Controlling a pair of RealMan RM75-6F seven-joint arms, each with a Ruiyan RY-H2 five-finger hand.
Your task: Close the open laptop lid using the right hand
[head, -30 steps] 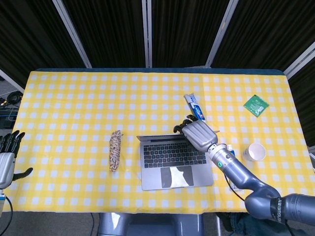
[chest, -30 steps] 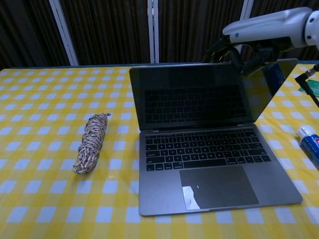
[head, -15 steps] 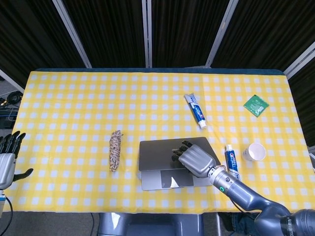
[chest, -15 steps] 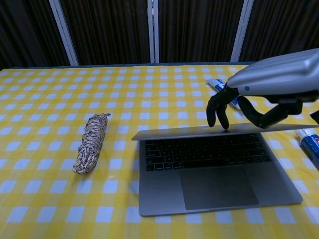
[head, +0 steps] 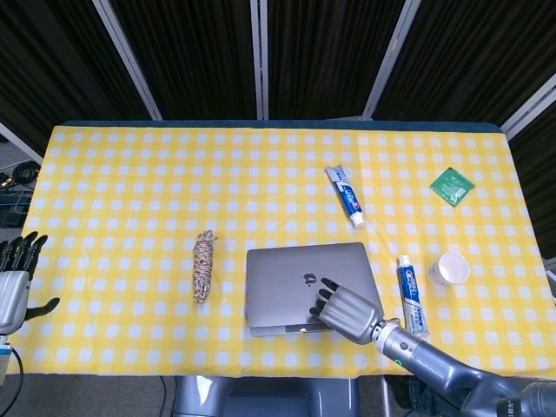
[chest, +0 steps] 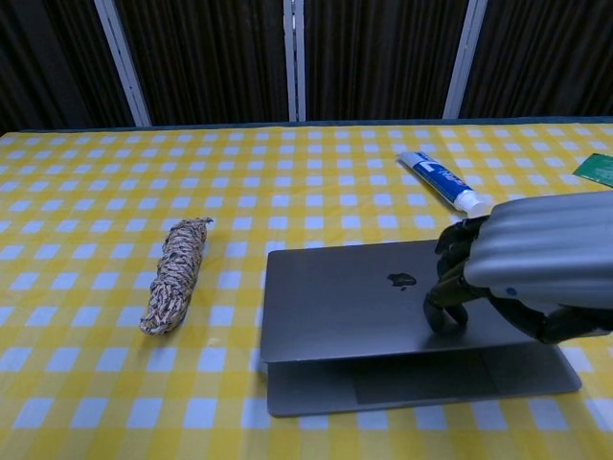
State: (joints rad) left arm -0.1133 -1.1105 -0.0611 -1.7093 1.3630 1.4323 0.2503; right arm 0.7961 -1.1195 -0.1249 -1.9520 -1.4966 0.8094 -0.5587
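The grey laptop [head: 295,278] [chest: 354,297] lies near the table's front edge with its lid almost down; a narrow gap still shows along the front. My right hand [head: 347,311] [chest: 522,273] presses its fingertips [chest: 442,311] on the lid's near right part, holding nothing. My left hand [head: 12,282] hangs off the table's left edge with fingers spread, empty.
A coil of rope [head: 204,265] [chest: 175,273] lies left of the laptop. One toothpaste tube [head: 345,195] [chest: 439,179] is behind it, another [head: 412,294] to its right beside a white cup [head: 450,269]. A green packet [head: 452,185] sits far right.
The lid has swung from upright to nearly flat under my right hand, which has moved toward the front edge. The left hand has stayed put.
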